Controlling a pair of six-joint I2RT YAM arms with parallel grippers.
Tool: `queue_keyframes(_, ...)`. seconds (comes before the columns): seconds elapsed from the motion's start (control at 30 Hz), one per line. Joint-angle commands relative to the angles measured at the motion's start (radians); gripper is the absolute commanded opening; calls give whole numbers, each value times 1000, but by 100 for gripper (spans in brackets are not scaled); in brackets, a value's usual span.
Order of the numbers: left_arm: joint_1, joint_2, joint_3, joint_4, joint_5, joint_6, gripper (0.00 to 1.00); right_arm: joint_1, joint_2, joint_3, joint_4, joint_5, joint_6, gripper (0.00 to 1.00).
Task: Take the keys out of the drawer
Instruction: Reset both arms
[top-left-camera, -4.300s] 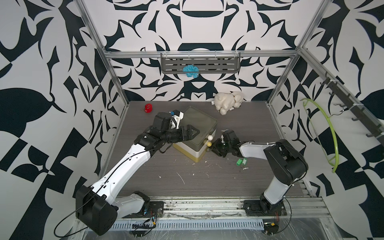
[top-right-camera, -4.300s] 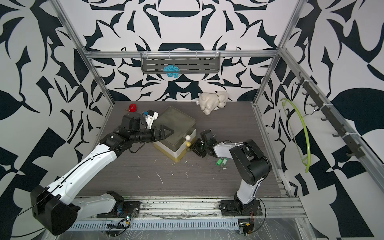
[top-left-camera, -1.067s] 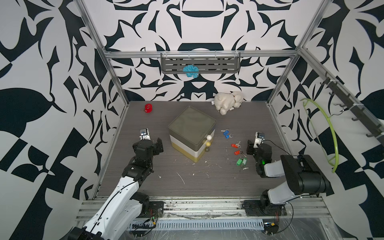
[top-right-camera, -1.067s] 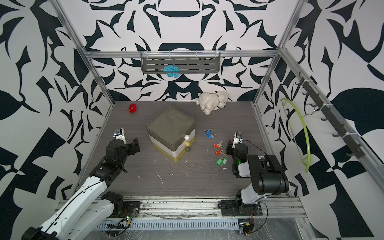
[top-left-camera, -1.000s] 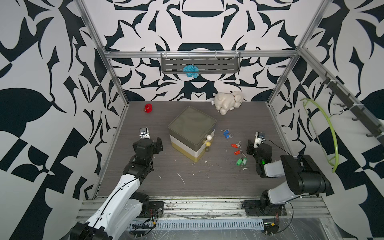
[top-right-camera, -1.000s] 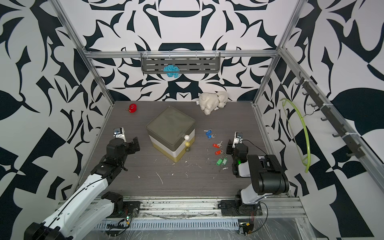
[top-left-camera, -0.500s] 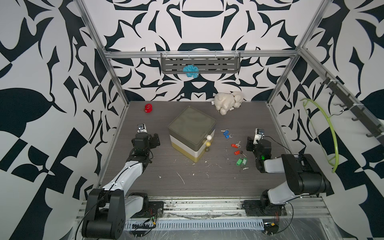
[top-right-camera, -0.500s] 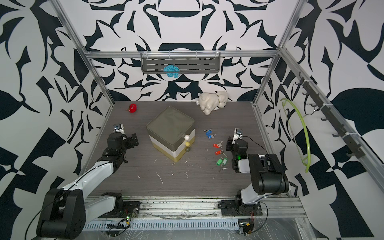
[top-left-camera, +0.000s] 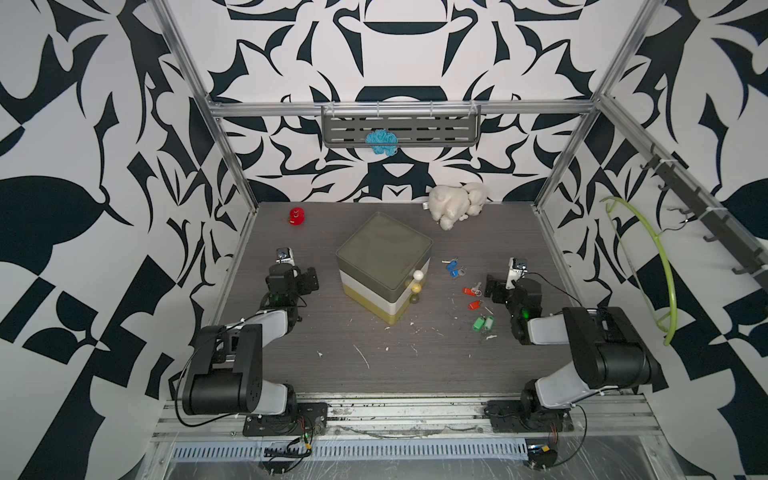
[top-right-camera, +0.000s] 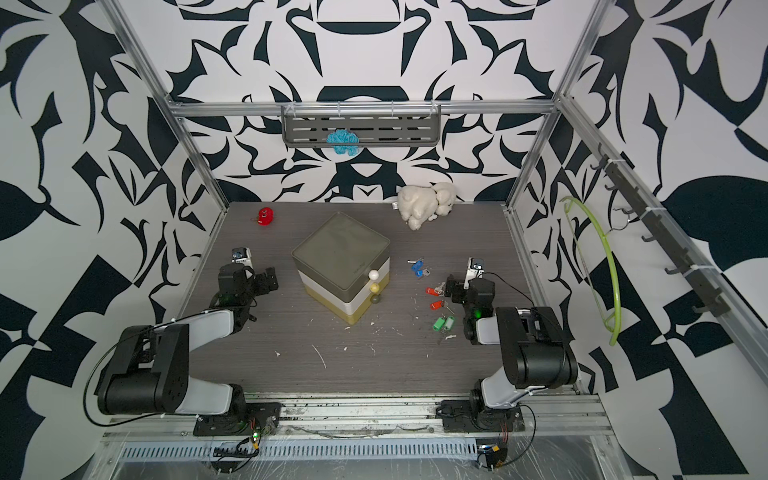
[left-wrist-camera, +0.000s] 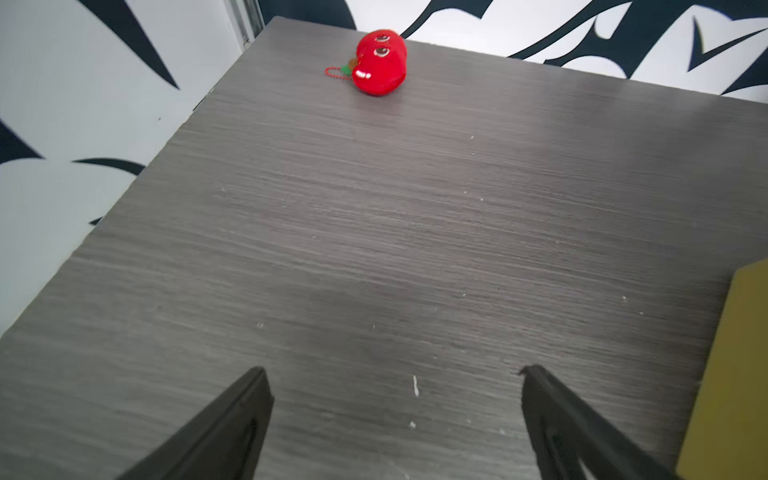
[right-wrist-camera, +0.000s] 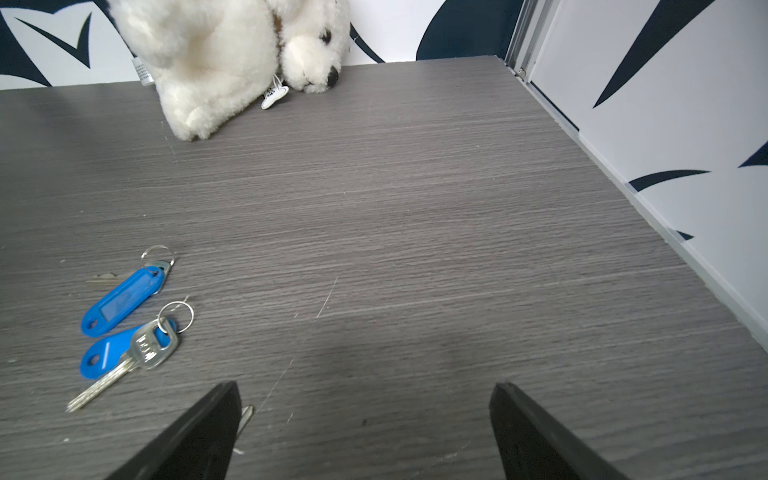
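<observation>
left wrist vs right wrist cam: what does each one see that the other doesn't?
Left wrist only: the red toy near a table corner, a yellow edge of the drawer box, and the left gripper. Right wrist only: two blue-tagged keys, the white plush dog by the wall, and the right gripper. Both: grey table top, patterned wall, jaws open with nothing between them.
</observation>
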Motion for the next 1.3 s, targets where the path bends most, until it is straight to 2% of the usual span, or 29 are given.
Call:
queue_keyframes(0.0,22,40,-19,142,74,22,99,-3,-4,25,17,4,0,99)
queue_keyframes(0.23,45,92,-82,295,173,29,99,-3,-3,26,16,6,-2,99)
queue_keyframes(0.37,48,105,-87,320,187,31,99,0,-2,26,15,8,-2,99)
queue_keyframes(1.27,48,108,-93,333,192,39,99,1,-5,22,24,9,-4,99)
